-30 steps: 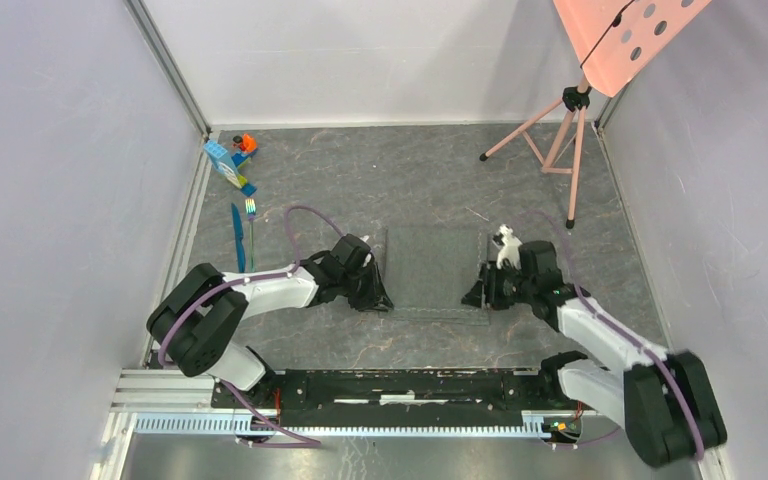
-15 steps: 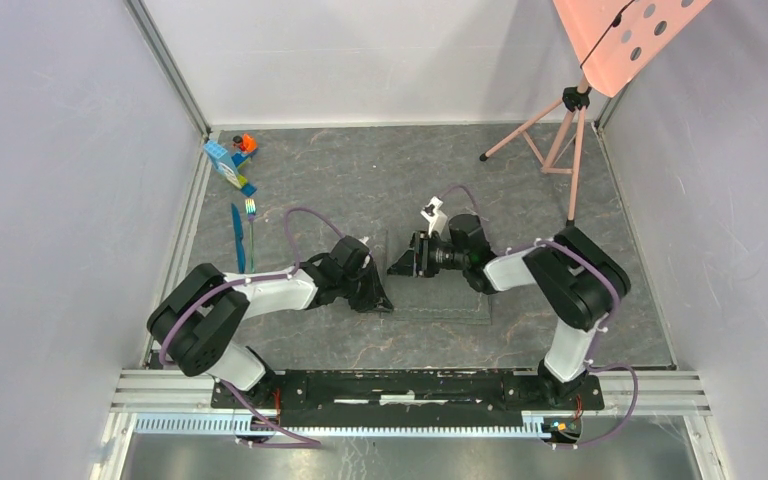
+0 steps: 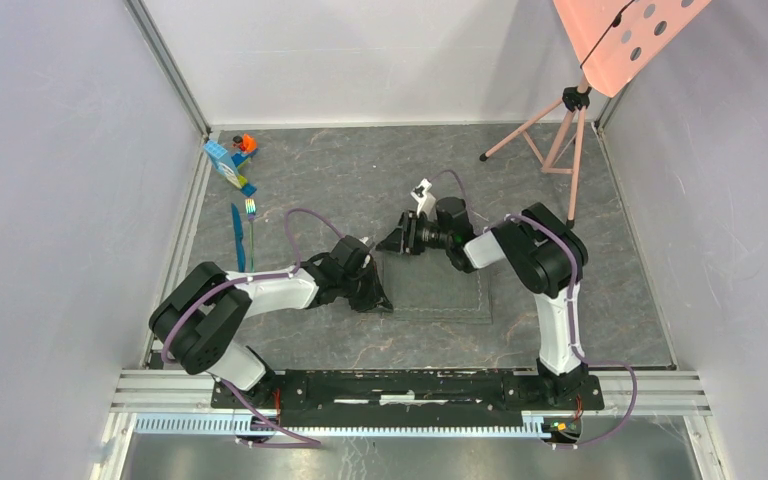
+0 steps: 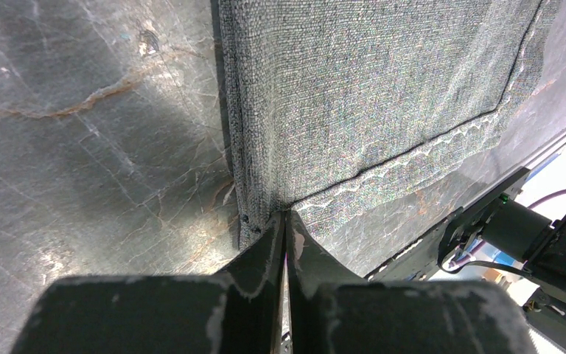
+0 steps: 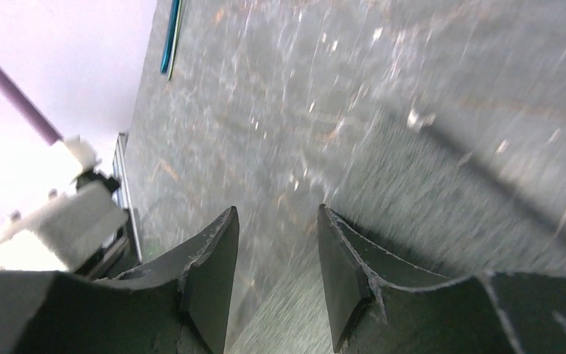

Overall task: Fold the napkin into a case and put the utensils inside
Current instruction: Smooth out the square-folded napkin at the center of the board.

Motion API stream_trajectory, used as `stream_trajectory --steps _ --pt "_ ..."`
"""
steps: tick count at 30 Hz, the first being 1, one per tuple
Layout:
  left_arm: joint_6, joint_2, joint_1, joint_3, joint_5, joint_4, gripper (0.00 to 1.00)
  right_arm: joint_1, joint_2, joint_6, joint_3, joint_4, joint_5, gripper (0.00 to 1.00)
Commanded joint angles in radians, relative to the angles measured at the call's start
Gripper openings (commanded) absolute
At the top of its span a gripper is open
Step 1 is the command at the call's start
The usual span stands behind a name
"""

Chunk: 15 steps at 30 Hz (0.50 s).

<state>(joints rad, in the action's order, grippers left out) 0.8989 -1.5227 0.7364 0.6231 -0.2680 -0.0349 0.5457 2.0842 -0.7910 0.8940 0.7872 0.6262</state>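
the fold is in hand: the napkin lies mid-table, its near-left corner pinched by the closed left gripper. the right gripper is held partly open and empty over the far-left corner, which likely must be gripped next.

The dark marbled table carries the grey napkin, which lies flat with a doubled left edge and a stitched near edge. Its near left corner sits at the pressed-together fingers of the left gripper, and the rest of the cloth stretches away from them. Its far left corner lies just below the parted fingers of the right gripper. Well to the left of both pairs of fingers, the blue knife and the fork lie side by side. Farther back on that side stand toy blocks. A pink tripod stands far to the right of the fingers, near the back.
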Motion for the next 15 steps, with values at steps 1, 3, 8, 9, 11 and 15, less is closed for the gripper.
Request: stream_trajectory --steps 1,3,8,9,11,15 --pt "0.006 -0.035 0.003 -0.013 0.037 -0.065 0.09 -0.036 0.088 0.056 0.117 -0.025 -0.045 0.50" --pt "0.002 -0.037 0.003 -0.014 0.038 -0.065 0.08 -0.048 0.132 0.071 0.176 -0.050 -0.041 0.50" --pt "-0.014 -0.033 0.003 -0.003 0.040 -0.075 0.09 -0.074 0.227 0.125 0.294 -0.134 -0.045 0.50" --pt "-0.016 -0.029 0.003 0.002 0.040 -0.077 0.08 -0.079 0.233 0.133 0.314 -0.159 -0.039 0.50" --pt "-0.021 -0.020 0.003 0.012 0.030 -0.077 0.09 -0.082 0.211 0.164 0.358 -0.230 -0.031 0.51" --pt "-0.029 0.016 0.004 0.055 -0.007 -0.086 0.11 -0.082 0.066 0.278 0.416 -0.438 -0.060 0.56"
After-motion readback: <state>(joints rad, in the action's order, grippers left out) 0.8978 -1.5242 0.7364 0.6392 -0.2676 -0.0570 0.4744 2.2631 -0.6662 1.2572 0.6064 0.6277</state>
